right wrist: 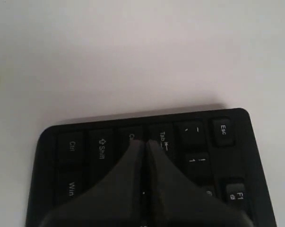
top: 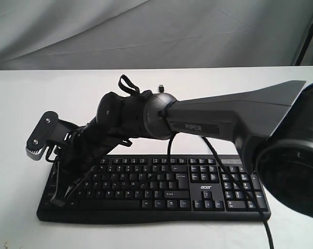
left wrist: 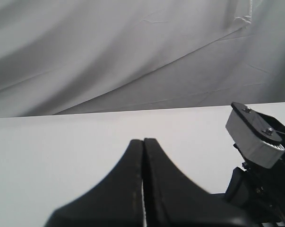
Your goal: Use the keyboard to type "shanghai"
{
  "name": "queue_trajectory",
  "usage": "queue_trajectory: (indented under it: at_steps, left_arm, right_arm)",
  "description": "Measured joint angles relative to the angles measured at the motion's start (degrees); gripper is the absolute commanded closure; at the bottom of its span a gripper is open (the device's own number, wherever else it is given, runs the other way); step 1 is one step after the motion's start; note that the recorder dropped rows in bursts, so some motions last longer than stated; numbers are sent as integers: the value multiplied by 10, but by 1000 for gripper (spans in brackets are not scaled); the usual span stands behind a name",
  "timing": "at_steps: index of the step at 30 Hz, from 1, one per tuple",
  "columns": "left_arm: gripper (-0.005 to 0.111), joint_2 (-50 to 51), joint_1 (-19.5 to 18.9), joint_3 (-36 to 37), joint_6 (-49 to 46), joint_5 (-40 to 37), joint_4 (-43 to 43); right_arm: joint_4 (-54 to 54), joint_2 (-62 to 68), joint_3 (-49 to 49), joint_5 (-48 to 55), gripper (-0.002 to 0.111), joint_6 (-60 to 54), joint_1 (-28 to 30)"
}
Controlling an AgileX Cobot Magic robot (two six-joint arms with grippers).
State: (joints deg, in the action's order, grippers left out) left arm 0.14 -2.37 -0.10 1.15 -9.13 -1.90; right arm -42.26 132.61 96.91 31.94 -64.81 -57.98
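The black keyboard (top: 161,189) with a white acer logo lies near the table's front edge. My right arm reaches across it from the right. The right gripper (top: 57,199) points down at the keyboard's left end. In the right wrist view this gripper (right wrist: 145,142) is shut, with nothing between its fingers, and its tips sit over the Caps Lock and Tab keys of the keyboard (right wrist: 213,142). Whether a key is pressed I cannot tell. The left gripper (left wrist: 143,140) is shut and empty above bare white table, away from the keyboard; it does not show in the exterior view.
A thin black cable (top: 249,199) runs from the right arm over the number pad and off the front edge. The right wrist's grey camera block (left wrist: 253,137) stands close to the left gripper. Grey cloth (top: 146,31) hangs behind the white table (top: 52,93).
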Motion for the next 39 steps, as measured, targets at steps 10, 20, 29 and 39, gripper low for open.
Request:
queue_trajectory:
  at_steps: [10,20,29,39]
  left_arm:
    - [107,0,0,0,0,0,0]
    - [107,0,0,0,0,0,0]
    - [107,0,0,0,0,0,0]
    - [107,0,0,0,0,0,0]
  right_arm:
    - [40,0,2,28,108,41,0]
    - [49,0,2,28,108,41,0]
    - [48,12,2,28,108,41,0]
    - [136,-129,-146,0,108,113,22]
